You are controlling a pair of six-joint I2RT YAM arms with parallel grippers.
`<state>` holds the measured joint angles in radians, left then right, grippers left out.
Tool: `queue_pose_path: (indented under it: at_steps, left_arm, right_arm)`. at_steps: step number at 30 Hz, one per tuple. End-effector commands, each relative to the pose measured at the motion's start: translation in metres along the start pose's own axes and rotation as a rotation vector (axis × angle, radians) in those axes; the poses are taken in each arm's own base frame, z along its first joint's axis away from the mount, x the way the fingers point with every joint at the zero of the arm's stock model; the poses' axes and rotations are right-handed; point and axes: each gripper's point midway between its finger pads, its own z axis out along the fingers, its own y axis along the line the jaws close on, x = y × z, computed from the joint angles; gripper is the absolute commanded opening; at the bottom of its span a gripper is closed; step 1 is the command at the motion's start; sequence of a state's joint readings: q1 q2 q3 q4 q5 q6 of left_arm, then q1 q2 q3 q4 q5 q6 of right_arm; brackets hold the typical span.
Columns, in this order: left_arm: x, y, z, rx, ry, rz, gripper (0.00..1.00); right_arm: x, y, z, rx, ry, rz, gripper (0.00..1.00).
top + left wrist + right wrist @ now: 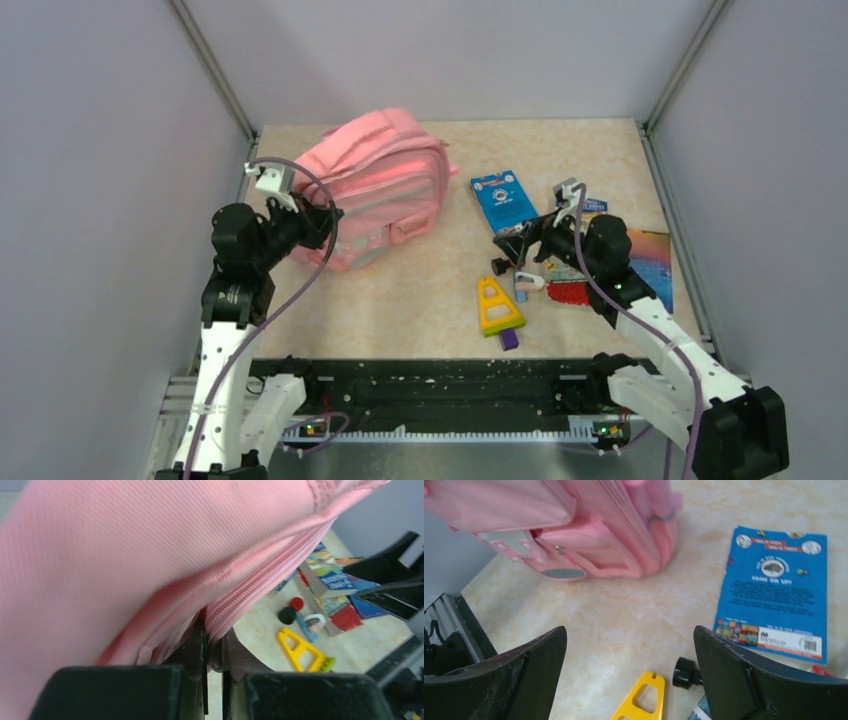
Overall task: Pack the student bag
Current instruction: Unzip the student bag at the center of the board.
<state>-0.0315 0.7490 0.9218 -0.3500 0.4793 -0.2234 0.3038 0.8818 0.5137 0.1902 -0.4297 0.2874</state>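
Observation:
The pink student bag (385, 170) lies on its side at the back left of the table. My left gripper (322, 216) is at its near-left edge. In the left wrist view the gripper (214, 630) is shut on the grey zipper pull at the end of the pink zipper line (260, 585), and the bag's fabric (150, 545) fills most of the frame. My right gripper (515, 245) is open and empty above the table, right of the bag. In the right wrist view it (629, 630) hovers over the table near the yellow ruler and black-capped item, with the bag (589, 510) beyond.
A blue booklet (503, 200) lies right of the bag. A yellow triangle ruler (495, 305), a black-capped item (685, 672), a blue-white item (527, 283), a red item (568, 293) and colourful books (650, 260) lie near the right gripper.

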Motion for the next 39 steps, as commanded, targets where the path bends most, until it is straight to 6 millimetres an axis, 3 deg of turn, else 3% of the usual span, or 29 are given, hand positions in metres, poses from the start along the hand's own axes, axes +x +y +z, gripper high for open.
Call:
queue_pose_path:
  at_steps: [1, 12, 21, 27, 31, 35, 39]
  left_arm:
    - [-0.054, -0.068, -0.018, 0.302, -0.154, 0.051, 0.00]
    - [-0.030, -0.060, -0.021, 0.280, -0.159, 0.090, 0.00]
    - [-0.024, -0.065, -0.022, 0.305, -0.154, 0.096, 0.00]
    - [-0.022, -0.067, -0.025, 0.318, -0.158, 0.111, 0.00]
    - [-0.021, -0.067, -0.025, 0.319, -0.158, 0.114, 0.00]
    - [-0.018, -0.070, -0.024, 0.342, -0.151, 0.106, 0.00]
    - [-0.013, -0.072, -0.022, 0.364, -0.140, 0.098, 0.00]
  right_arm:
    - [-0.043, 0.039, 0.011, -0.115, -0.068, -0.169, 0.94]
    - [-0.063, 0.062, 0.011, -0.170, -0.101, -0.268, 0.94]
    - [-0.078, 0.102, -0.001, -0.360, -0.137, -0.334, 0.94]
    - [-0.103, 0.123, 0.000, -0.424, -0.232, -0.393, 0.94]
    - [-0.106, 0.138, 0.016, -0.445, -0.245, -0.459, 0.95]
    - [-0.092, 0.146, 0.034, -0.438, -0.203, -0.507, 0.95]
    - [-0.082, 0.142, 0.054, -0.365, -0.182, -0.544, 0.95]
